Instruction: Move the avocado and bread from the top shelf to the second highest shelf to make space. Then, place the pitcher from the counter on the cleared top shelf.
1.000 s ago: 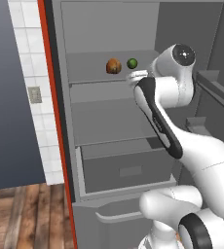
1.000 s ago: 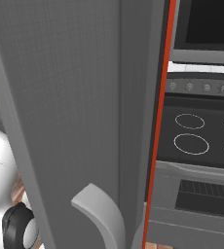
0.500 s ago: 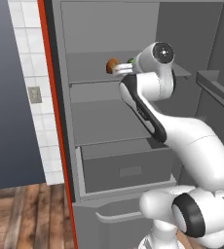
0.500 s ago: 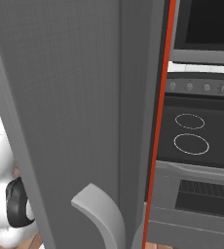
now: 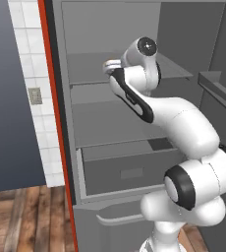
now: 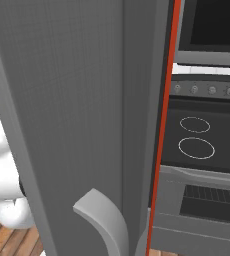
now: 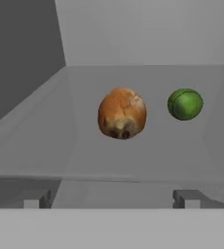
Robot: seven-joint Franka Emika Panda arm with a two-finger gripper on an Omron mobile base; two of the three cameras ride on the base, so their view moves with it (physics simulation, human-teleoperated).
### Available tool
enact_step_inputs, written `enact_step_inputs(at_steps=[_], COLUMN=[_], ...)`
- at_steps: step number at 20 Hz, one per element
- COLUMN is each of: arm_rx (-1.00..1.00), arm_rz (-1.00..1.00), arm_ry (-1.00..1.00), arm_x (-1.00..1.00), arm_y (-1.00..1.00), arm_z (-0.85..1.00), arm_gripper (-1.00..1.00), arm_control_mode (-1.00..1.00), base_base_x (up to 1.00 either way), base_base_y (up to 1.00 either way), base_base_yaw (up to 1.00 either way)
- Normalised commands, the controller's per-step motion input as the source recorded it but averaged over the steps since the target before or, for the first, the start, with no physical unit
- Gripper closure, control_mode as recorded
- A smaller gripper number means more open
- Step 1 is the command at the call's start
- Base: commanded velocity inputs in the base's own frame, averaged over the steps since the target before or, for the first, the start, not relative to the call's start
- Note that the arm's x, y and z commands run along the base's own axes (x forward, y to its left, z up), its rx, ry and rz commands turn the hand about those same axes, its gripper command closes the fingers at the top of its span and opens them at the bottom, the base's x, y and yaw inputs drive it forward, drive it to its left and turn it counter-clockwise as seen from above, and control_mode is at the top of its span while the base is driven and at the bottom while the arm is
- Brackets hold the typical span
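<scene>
In the hand view the orange-brown bread [image 7: 122, 113] sits in the middle of the pale-grey top shelf [image 7: 80, 155]. The dark-green avocado [image 7: 185, 103] rests just to its right, a small gap apart. My gripper [image 7: 114, 198] is level with the shelf's front edge, short of both, open, with its fingertips [image 7: 36, 198] wide apart and nothing between them. In the left base view my arm [image 5: 134, 93] reaches up to the top shelf [image 5: 85, 69] and hides the bread and avocado. The second highest shelf [image 5: 100, 123] lies bare below. The pitcher and the counter are out of view.
A boxy grey drawer [image 5: 125, 170] sits under the shelves, and a door bin [image 5: 218, 86] juts out at the right. The open fridge door [image 6: 77, 100] with its curved handle [image 6: 104, 215] stands close in the right base view, beside a black stove [image 6: 207, 145].
My arm has swung up and left in front of the top shelf. It now covers the bread and the avocado in the left base view. Neither item has moved.
</scene>
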Motion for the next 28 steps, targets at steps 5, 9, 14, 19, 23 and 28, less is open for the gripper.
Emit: enact_step_inputs(at_steps=[5,9,14,19,23,28], arm_rx=[0.0,0.0,0.0,0.0,0.0,0.0], arm_rz=[0.0,0.0,0.0,0.0,0.0,0.0], arm_ry=[0.11,0.07,0.01,0.0,0.0,0.0], arm_x=[0.59,0.49,0.45,0.42,0.43,0.41], arm_y=[0.03,0.0,0.0,0.0,0.0,0.0], arm_z=[0.0,-0.04,-0.16,-0.27,-0.24,-0.19], arm_gripper=[-1.0,-1.0,-1.0,-1.0,-1.0,-1.0], arm_control_mode=[-1.0,-1.0,-1.0,-1.0,-1.0,-1.0], base_base_x=[0.0,0.0,0.0,0.0,0.0,0.0], base_base_y=[0.0,0.0,0.0,0.0,0.0,0.0], base_base_yaw=[0.0,0.0,0.0,0.0,0.0,0.0])
